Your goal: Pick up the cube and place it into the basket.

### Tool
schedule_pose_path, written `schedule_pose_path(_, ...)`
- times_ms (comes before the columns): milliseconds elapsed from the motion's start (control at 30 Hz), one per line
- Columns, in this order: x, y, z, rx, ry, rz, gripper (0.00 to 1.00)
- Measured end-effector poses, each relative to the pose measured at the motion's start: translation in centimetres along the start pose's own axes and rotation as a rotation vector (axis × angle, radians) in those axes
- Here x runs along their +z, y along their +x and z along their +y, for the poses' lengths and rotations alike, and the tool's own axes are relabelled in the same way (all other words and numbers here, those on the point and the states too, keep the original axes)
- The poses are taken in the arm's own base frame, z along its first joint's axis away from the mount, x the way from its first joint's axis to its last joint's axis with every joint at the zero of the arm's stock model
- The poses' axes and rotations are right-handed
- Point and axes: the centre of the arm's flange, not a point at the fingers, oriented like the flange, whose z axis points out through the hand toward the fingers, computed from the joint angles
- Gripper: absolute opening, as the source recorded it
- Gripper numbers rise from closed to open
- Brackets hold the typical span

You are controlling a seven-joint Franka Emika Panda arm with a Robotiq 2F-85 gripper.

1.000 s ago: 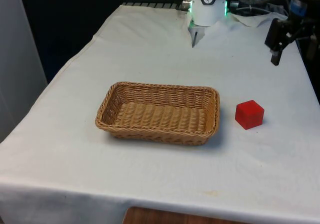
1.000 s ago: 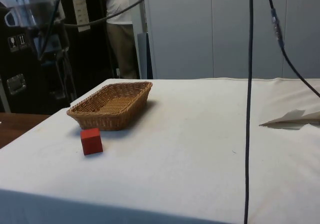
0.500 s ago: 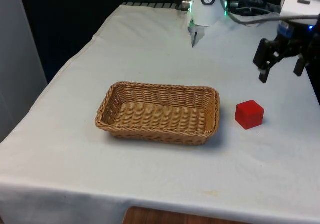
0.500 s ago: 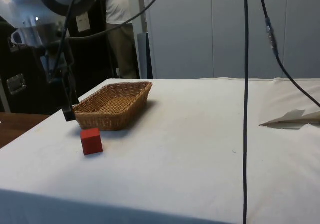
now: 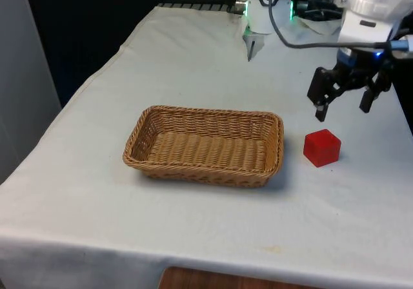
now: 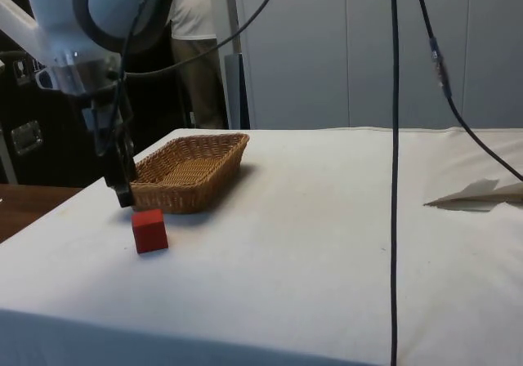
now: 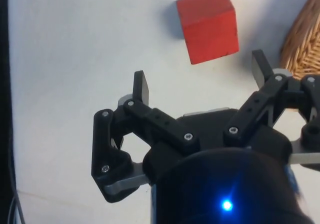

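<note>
- Gripper (image 5: 342, 106): black, two-fingered, hanging above the white cloth (image 5: 193, 63) near the red cube (image 5: 322, 148); in the front view it sits above and slightly behind the cube, toward the front view's right of the basket (image 5: 205, 145)
- Fingers (image 7: 141, 86): spread wide apart with nothing between them, as the wrist view shows; the two tips (image 7: 260, 66) point down at bare cloth (image 7: 75, 49), and the cube (image 7: 207, 24) lies beyond the tips, not yet between them
- Gripper in the side view (image 6: 122, 190): its fingertips are well clear of the cloth (image 6: 310, 243), above and behind the cube (image 6: 149, 230), and in front of the basket's near end (image 6: 184, 170)
- Cube: red, resting flat on the cloth, untouched; it stands just beside the basket's short end on the front view's right, apart from the wicker wall by a narrow strip of cloth
- Basket: rectangular, woven of light brown wicker, standing upright near the middle of the table with nothing in it; a curved part of its rim (image 7: 301, 34) appears in the wrist view, beside one fingertip
- Background: a person in a white top (image 6: 189, 15) stands behind the table in the side view
</note>
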Motion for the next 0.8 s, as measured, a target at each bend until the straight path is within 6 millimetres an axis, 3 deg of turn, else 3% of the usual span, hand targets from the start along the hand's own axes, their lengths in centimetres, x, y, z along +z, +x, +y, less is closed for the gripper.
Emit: schedule_pose_path(800,4.9,-0.7,2.2,-0.028,-0.010,-0.002,1.00)
